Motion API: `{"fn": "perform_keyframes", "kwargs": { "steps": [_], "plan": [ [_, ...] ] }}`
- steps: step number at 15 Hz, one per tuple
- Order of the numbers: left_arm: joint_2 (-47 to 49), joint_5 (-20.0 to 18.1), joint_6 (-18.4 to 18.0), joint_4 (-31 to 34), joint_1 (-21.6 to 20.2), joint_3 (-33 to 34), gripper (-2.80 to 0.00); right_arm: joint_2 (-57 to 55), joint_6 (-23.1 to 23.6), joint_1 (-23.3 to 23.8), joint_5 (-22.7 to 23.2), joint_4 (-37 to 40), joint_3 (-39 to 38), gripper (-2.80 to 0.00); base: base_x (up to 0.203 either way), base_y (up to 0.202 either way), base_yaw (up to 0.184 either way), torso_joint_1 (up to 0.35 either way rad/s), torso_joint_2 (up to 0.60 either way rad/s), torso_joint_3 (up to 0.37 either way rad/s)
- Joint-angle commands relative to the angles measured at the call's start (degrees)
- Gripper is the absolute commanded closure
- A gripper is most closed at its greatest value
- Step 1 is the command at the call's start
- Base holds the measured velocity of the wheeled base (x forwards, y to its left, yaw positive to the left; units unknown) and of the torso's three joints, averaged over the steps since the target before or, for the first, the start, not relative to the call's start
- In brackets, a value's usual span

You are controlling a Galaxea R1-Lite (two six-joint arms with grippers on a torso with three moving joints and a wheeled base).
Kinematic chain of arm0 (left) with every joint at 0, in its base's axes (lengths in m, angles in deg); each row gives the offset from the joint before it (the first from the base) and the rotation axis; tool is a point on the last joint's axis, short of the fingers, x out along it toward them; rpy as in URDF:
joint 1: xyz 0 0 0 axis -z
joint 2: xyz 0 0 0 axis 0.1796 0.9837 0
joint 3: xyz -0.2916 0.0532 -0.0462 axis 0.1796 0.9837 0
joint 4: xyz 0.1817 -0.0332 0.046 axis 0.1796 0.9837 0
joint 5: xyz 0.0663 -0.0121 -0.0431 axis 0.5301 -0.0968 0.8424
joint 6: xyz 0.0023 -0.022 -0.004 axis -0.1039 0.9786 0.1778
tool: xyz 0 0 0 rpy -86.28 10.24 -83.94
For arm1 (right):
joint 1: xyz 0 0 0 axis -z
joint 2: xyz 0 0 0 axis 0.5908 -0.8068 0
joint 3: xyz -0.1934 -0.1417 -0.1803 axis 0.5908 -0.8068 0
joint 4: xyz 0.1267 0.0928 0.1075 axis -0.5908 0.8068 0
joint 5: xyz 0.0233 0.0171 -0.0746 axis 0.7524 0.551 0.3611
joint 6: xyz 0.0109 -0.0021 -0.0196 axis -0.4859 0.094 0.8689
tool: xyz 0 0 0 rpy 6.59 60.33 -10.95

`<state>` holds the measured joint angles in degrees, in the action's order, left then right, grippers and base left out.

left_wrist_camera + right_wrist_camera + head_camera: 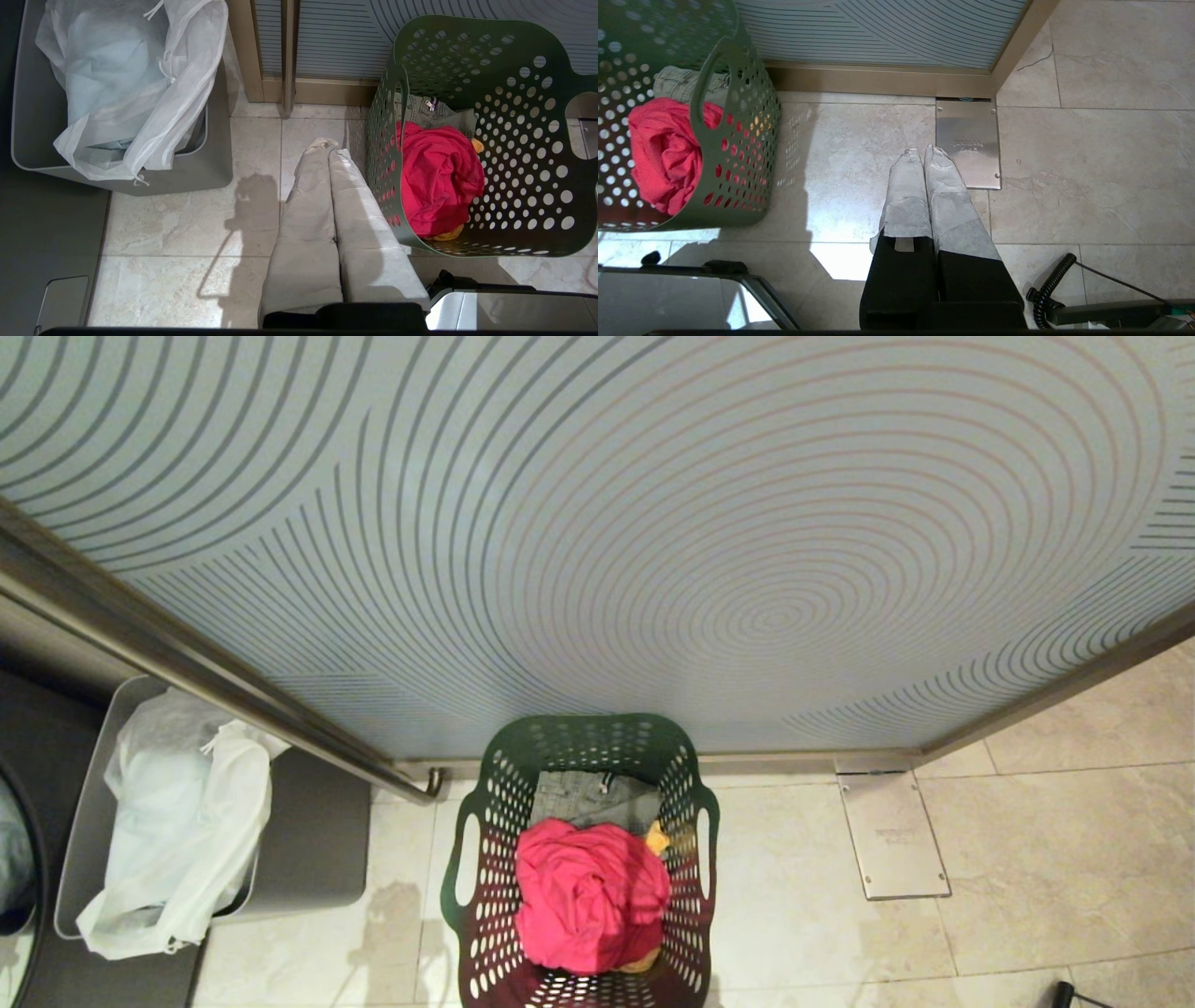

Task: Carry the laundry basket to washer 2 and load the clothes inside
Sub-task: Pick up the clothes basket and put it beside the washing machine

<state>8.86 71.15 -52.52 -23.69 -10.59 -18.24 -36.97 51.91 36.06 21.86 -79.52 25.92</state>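
Pale cloth wraps the fingers on both grippers, and both pairs are pressed together with nothing between them. The left gripper (pixel 327 148) points down at bare tile, just beside the basket (pixel 514 140) wall but not touching it. The right gripper (pixel 920 153) hangs over the tile on the basket's other side, well apart from it, with its fingertips next to a small metal floor plate (pixel 969 140). Neither arm shows up in the head view.

The dark green basket sits on the beige floor (pixel 1027 859) right up against a frosted glass panel (pixel 653 523) with a curved line pattern. Inside it the pink-red garment (pixel 588 896) is bunched on top towards the robot, the grey-green denim piece (pixel 583 798) lies behind it at the glass side, and a bit of the yellow-orange cloth (pixel 659 838) pokes out between the two at the right edge. More of that yellow shows under the pink heap in the left wrist view.

On the robot's left there's a grey bin (pixel 317 840) with a white bag (pixel 187 821) draped over its rim, standing by the metal frame (pixel 187 663) of the glass. I can't make out a washer number anywhere.
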Motion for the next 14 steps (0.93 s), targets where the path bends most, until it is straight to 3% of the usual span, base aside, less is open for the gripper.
{"fn": "perform_keyframes", "kwargs": {
  "steps": [1, 3, 5, 7, 9, 10, 14],
  "plan": [
    [0.0, 0.0, -0.1, -0.4, 0.0, -0.2, 0.00, -0.1, -0.2, 0.0, -0.6, -0.2, 0.1, 0.00, 0.000, 0.000, 0.000, 0.000, 0.00, 0.000],
    [0.2, -0.2, -0.1, 0.4, 0.0, -4.1, 0.00, -0.2, -0.5, 0.0, -1.6, -0.2, 3.8, 0.00, 0.000, 0.000, 0.000, 0.000, 0.00, 0.000],
    [4.2, -0.4, -0.1, 5.7, 0.1, -12.8, 0.00, -3.4, -1.5, 0.0, -3.0, 4.1, 15.8, 0.00, 0.000, 0.000, 0.000, 0.000, 0.00, 0.000],
    [15.6, -1.4, 0.1, 10.6, 0.3, -19.7, 0.00, -14.2, -4.9, -0.1, -3.4, 13.0, 30.6, 0.00, 0.000, 0.000, 0.000, 0.000, 0.00, 0.000],
    [29.1, -3.0, 0.3, 12.3, 0.4, -23.1, 0.00, -28.4, -7.9, -0.2, -2.1, 19.1, 38.0, 0.00, 0.000, 0.000, 0.000, 0.000, 0.00, 0.000],
    [35.5, -3.6, 0.6, 12.5, 0.4, -24.2, 0.00, -35.0, -8.8, -0.3, -1.5, 21.4, 40.5, -2.80, 0.000, 0.000, 0.000, 0.000, 0.00, 0.000],
    [55.1, -4.8, -0.9, 11.9, 1.7, -29.9, 0.00, -54.5, -10.4, -1.7, 0.5, 24.9, 46.9, -2.80, 0.000, 0.000, 0.000, 0.000, 0.00, 0.000]
  ]
}}
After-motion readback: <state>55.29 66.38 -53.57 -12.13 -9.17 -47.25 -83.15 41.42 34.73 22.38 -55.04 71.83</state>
